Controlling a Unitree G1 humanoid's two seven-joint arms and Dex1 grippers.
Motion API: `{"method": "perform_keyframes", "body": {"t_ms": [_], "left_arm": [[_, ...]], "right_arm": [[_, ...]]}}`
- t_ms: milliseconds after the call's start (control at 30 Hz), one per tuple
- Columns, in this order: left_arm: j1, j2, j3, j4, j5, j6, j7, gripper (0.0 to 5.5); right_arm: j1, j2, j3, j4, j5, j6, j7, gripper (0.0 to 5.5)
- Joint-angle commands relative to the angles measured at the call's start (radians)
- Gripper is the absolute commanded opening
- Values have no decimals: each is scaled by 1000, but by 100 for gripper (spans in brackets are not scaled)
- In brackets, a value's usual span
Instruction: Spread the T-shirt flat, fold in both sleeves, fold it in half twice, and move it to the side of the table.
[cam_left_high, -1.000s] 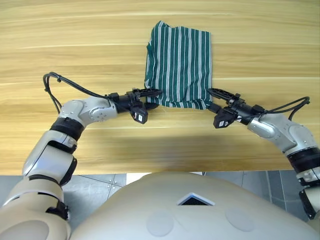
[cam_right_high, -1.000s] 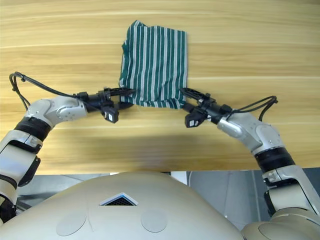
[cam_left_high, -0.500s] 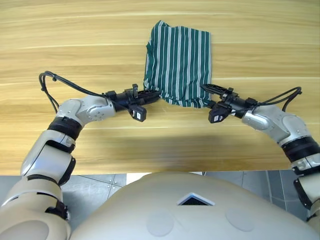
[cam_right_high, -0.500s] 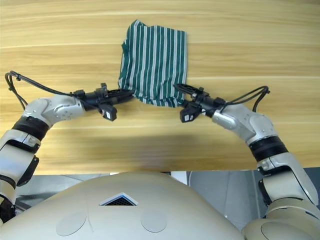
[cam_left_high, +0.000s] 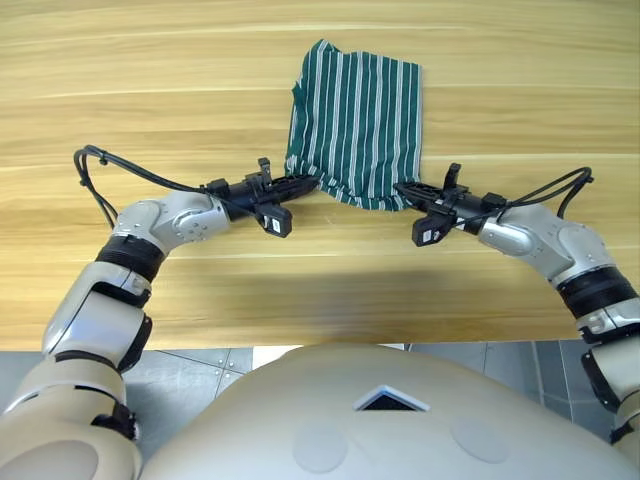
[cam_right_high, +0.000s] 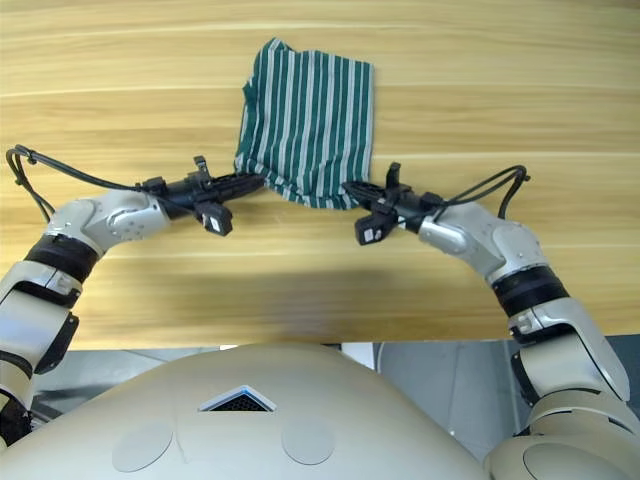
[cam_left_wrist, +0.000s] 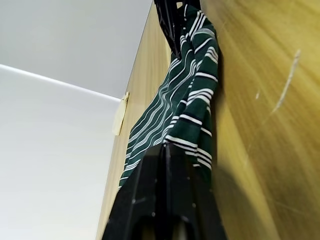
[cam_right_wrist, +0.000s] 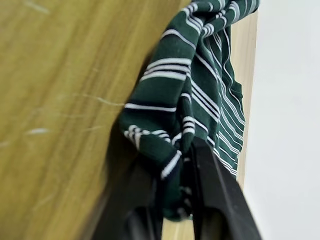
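Near left T-shirt (cam_left_high: 360, 120) corner higher than before.

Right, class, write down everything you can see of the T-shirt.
The T-shirt is dark green cloth with thin white stripes, folded into a rough rectangle on the wooden table. Its far part lies flat; its near edge curves between two pinched, bunched corners. The left gripper is shut on the near left corner, the right gripper on the near right one.
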Motion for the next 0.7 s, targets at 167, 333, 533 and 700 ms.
{"method": "perform_keyframes", "body": {"t_ms": [167,333,533,700], "left_arm": [[178,47,39,-49,-47,39,-17,0],[308,39,59,-184,-130,71,-61,0],[364,-22,71,-268,-264,121,-117,0],[381,-48,106,-308,-327,161,-146,61]], "right_arm": [[147,-38,-43,-81,1,61,20,21],[198,-50,-79,-145,12,47,15,21],[185,-19,-78,-151,-6,45,1,21],[171,-9,-78,-139,-15,38,-1,21]]}}
